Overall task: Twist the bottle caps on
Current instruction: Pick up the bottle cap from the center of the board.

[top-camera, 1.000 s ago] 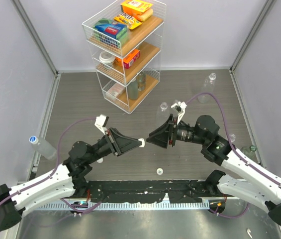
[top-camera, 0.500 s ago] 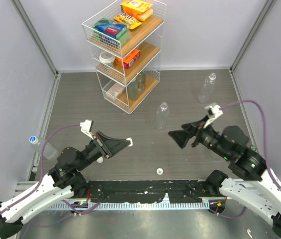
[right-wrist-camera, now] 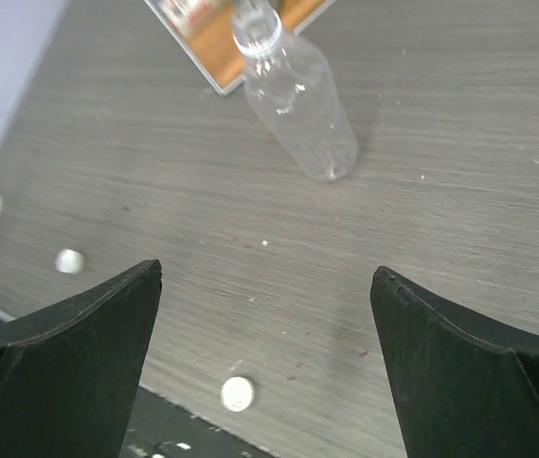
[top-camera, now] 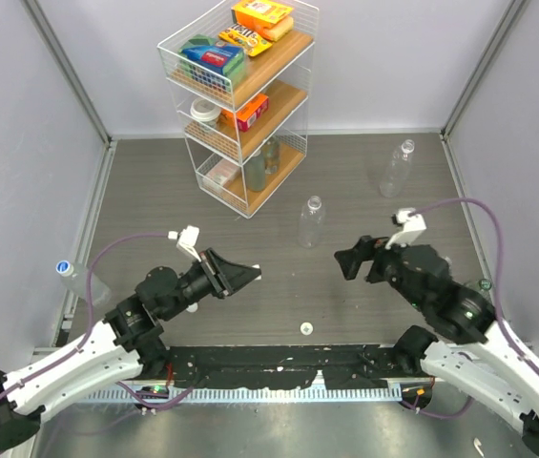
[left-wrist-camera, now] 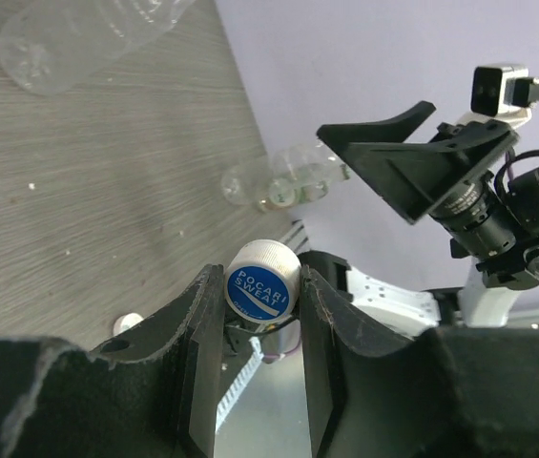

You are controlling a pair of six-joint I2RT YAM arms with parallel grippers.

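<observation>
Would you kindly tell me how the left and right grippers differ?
The left gripper is shut on a blue-topped bottle cap; the right gripper is open wide and empty. The left gripper faces the right arm; the right gripper faces down at a bottle. Both are off the table.

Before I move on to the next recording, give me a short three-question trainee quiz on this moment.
1. True or false: the right gripper is shut on a bottle.
2. What does the left gripper hold? A) a white cap with a blue label B) a bottle neck C) nothing
3. Short answer: does the bottle standing mid-table have a cap on its neck?
Key: 1 false, it is open and empty. 2 A. 3 No, the neck is bare.
</observation>
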